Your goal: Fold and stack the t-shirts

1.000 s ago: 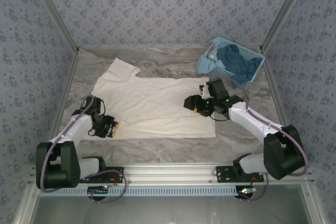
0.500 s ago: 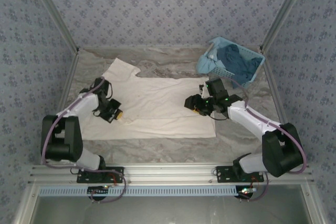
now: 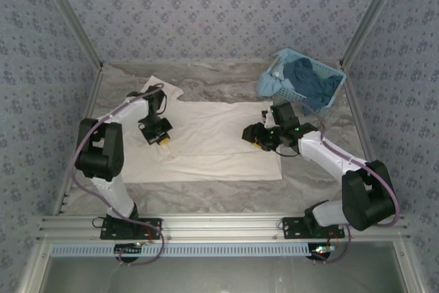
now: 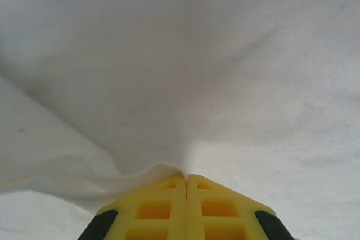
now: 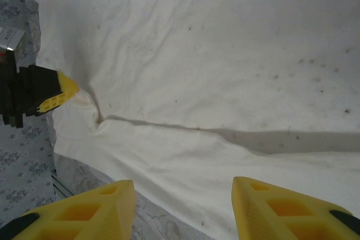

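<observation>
A large cream t-shirt (image 3: 212, 135) lies spread across the marbled table. My left gripper (image 3: 163, 140) rests on its left part, shut on a pinched ridge of the cloth. In the left wrist view the yellow fingers (image 4: 163, 206) meet with the t-shirt (image 4: 169, 54) caught at their tips and pulled into a peak. My right gripper (image 3: 256, 143) hovers open over the shirt's right side. Its wrist view shows the t-shirt (image 5: 214, 54) with small dark marks and a long crease, the left gripper (image 5: 67, 89) at the far edge, and nothing between its own fingers (image 5: 264, 206).
A light blue lattice basket (image 3: 272, 87) holding dark blue cloth (image 3: 309, 80) stands at the back right, close behind the right arm. Bare marbled table (image 3: 322, 162) shows right of the shirt and along its near edge. Patterned walls close the sides and back.
My left gripper has travelled from the shirt's near-left edge away from me and to the right, carrying the pinched cloth inward over the shirt. The right arm has barely moved.
</observation>
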Robot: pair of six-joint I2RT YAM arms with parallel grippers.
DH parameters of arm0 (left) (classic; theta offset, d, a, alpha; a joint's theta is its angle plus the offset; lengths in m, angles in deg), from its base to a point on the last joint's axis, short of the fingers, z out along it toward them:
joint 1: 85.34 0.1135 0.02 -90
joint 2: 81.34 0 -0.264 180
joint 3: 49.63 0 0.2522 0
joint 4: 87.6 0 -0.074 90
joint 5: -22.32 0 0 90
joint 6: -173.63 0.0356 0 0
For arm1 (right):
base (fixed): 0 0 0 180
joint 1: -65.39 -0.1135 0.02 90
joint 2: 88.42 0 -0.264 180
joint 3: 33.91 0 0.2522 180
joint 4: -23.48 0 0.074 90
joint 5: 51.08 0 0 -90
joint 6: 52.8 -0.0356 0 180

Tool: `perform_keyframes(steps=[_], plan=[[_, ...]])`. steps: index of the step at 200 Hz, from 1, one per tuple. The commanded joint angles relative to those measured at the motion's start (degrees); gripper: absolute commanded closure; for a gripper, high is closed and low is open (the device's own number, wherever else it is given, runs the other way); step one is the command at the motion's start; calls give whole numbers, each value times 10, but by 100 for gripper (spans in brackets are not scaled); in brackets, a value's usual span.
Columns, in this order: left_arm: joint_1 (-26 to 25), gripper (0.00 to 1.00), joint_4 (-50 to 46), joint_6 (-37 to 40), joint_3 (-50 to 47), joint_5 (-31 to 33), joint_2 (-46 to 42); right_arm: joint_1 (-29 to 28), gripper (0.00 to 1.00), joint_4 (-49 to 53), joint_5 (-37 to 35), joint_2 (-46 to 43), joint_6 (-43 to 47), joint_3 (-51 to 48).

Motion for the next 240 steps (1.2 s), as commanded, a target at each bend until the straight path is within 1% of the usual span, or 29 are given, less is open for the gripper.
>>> perform_keyframes(steps=[1, 9, 25, 36, 44, 54, 64, 84, 105, 122, 131, 145, 156, 167, 195, 214, 220, 240], plan=[[-17, 97, -39, 66, 39, 44, 19, 3, 49, 17, 15, 8, -4, 7], [-24, 88, -39, 81, 48, 59, 18, 4, 49, 18, 15, 8, -4, 7], [-33, 61, -40, 93, 56, 94, 2, 4, 49, 18, 15, 9, -3, 7], [-30, 52, -44, 88, 51, 116, -20, 4, 49, 18, 15, 9, -3, 9], [-24, 49, -46, 80, 43, 128, -40, 4, 49, 19, 15, 9, -2, 10], [-9, 49, -39, 66, 23, 121, -73, 4, 49, 17, 16, 10, -2, 12], [16, 50, -22, 52, -9, 97, -109, 2, 49, 15, 15, 9, 1, 14], [74, 56, 7, 30, -73, 37, -168, 1, 49, 17, 8, 7, 4, 13], [122, 63, 42, 27, -127, -33, -192, 2, 50, 19, 1, 6, 2, 5], [131, 70, 65, 26, -148, -65, -187, 3, 52, 23, -8, 6, 0, -4], [131, 73, 73, 22, -152, -74, -179, 7, 54, 39, -27, 3, -1, -7], [128, 76, 90, 8, -156, -90, -166, 14, 62, 80, -76, -5, -5, -16], [123, 79, 107, -4, -159, -100, -155, 26, 66, 93, -96, -15, -9, -32], [114, 80, 119, -11, -157, -106, -141, 39, 70, 105, -114, -22, -15, -48], [97, 81, 129, -11, -148, -106, -93, 71, 73, 99, -123, -9, -17, -72], [102, 82, 120, -6, -142, -79, -66, 84, 74, 92, -134, 24, -20, -72], [104, 80, 114, -1, -139, -67, -60, 88, 74, 89, -137, 36, -23, -72], [112, 71, 106, 13, -135, -36, -55, 100, 77, 99, -153, 74, -31, -68]])
